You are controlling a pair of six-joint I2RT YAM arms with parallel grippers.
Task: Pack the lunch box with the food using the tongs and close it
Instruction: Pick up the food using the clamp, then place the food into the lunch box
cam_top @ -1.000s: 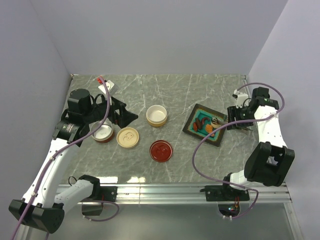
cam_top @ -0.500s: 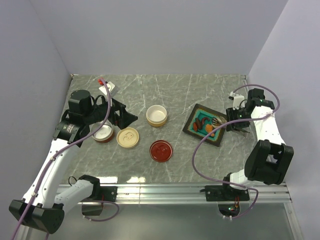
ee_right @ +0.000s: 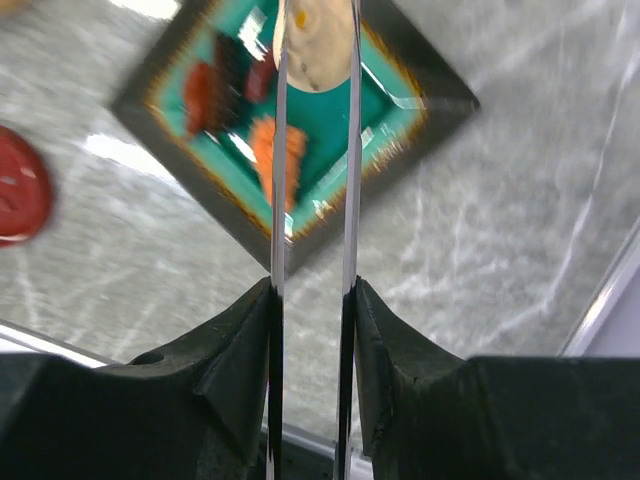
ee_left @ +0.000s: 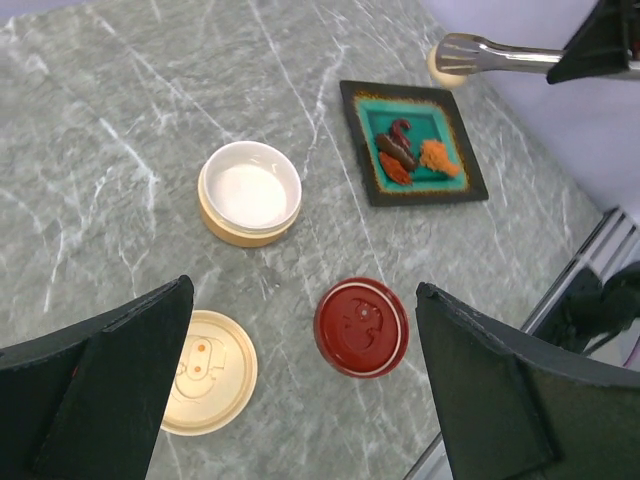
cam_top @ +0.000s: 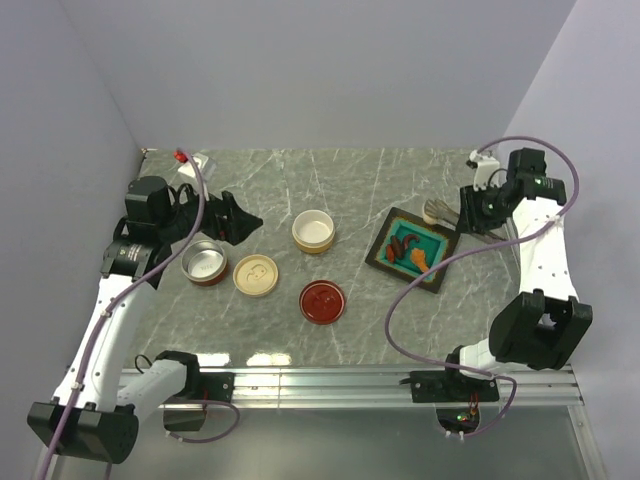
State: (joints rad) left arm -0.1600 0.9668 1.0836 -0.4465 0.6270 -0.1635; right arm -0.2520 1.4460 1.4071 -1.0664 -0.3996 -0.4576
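My right gripper (cam_top: 468,214) (ee_right: 312,290) is shut on the silver tongs (cam_top: 445,210) (ee_right: 280,180) (ee_left: 495,55), raised over the far right corner of the plate. A round tan piece of food (ee_right: 315,45) (ee_left: 445,70) sits between the tong tips. Orange and brown food (cam_top: 412,250) (ee_left: 410,158) lies on the teal plate with a dark rim (cam_top: 385,262) (ee_left: 353,140). The lunch box stands as separate parts: a cream bowl (cam_top: 313,230) (ee_left: 250,192) and a metal-lined container (cam_top: 204,263). My left gripper (cam_top: 245,224) (ee_left: 300,400) hangs open and holds nothing, above and left of the lids.
A cream lid (cam_top: 255,275) (ee_left: 205,372) and a red lid (cam_top: 322,301) (ee_left: 361,327) lie flat near the middle. A metal rail (cam_top: 340,380) runs along the near edge. Walls close the left, back and right sides.
The right gripper squeezed the tongs on the tan piece and lifted it off the plate toward the back right. The left arm moved only slightly.
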